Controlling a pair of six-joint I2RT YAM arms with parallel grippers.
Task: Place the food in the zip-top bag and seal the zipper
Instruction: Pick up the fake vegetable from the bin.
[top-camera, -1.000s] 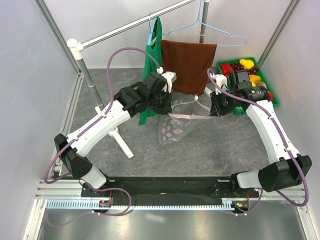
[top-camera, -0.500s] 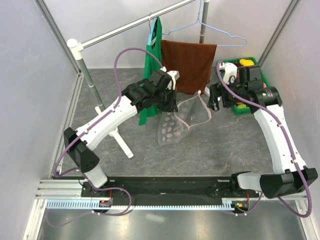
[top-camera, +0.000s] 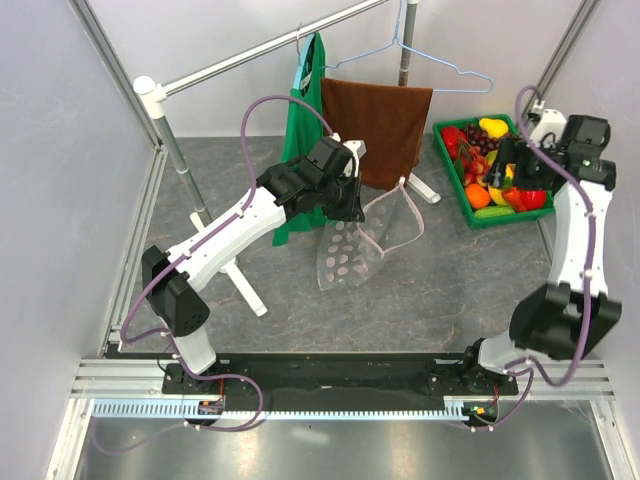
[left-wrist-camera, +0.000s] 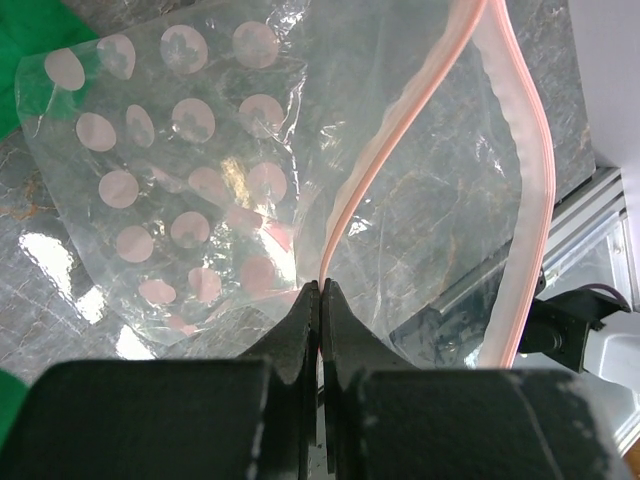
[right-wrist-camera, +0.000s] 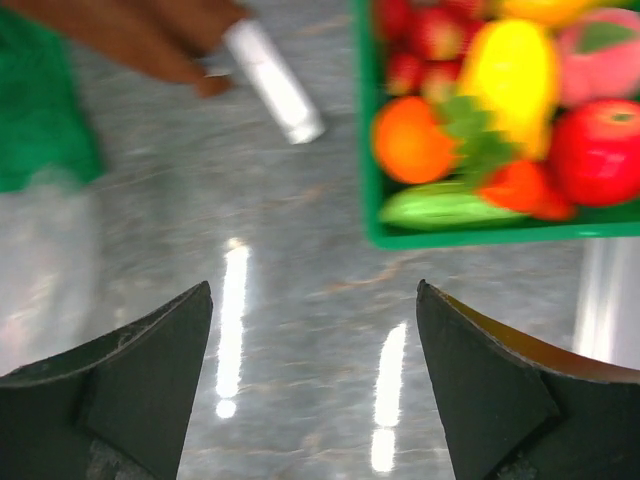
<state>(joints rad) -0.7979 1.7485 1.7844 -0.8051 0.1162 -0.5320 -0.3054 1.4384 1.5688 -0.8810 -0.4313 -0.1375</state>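
Observation:
The zip-top bag (top-camera: 345, 258) is clear with pink dots (left-wrist-camera: 180, 170) and hangs tilted down to the table, mouth agape. My left gripper (top-camera: 350, 207) (left-wrist-camera: 320, 288) is shut on one lip of its zipper (left-wrist-camera: 365, 170). The other lip (left-wrist-camera: 525, 140) curves free to the right. The food (top-camera: 490, 170) lies in a green tray (top-camera: 500, 220): an orange (right-wrist-camera: 410, 140), a yellow fruit (right-wrist-camera: 510, 65), a red apple (right-wrist-camera: 600, 145) and a green cucumber (right-wrist-camera: 440, 208). My right gripper (top-camera: 507, 170) (right-wrist-camera: 310, 290) is open and empty, high above the tray's near-left corner (right-wrist-camera: 372, 232).
A brown towel (top-camera: 378, 130) and a green cloth (top-camera: 300, 150) hang from the rack behind the bag, beside a blue wire hanger (top-camera: 440, 62). The rack's white foot (right-wrist-camera: 275, 85) lies on the table between bag and tray. A metal pole (top-camera: 175, 150) stands at left.
My right gripper has let go of the bag's mouth, opened wide and swung right and back over the green tray. My left gripper has lowered its edge of the bag slightly.

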